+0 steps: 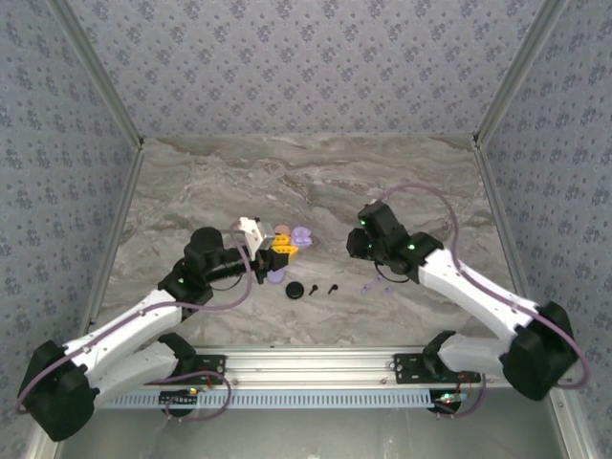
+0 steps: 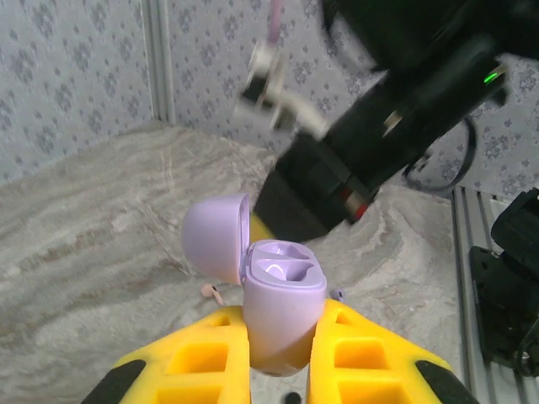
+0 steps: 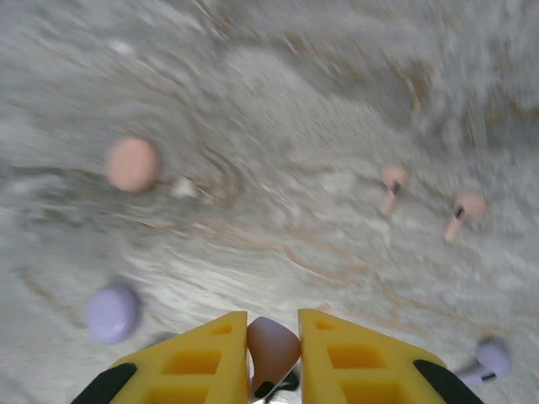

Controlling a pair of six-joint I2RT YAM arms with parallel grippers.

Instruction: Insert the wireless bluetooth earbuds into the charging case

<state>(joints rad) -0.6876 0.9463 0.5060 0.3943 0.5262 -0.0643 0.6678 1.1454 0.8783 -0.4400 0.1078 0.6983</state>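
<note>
Left gripper [image 2: 282, 337] clamped on purple charging case [image 2: 285, 290], held between yellow fingers [image 2: 210, 353]. Case lid [image 2: 215, 240] hinged open to left, two wells empty. Right arm [image 2: 379, 143], black, looms just beyond case. Right gripper [image 3: 274, 328] pinching purple earbud [image 3: 273, 347], dark tip low. On marble table [image 3: 295, 101] ahead of right fingers: two pink earbuds [image 3: 392, 183] off right, purple earbud [image 3: 490, 357] beside right finger, pink round case [image 3: 132, 163] and purple round case [image 3: 112, 313] off left. View blurred.
</note>
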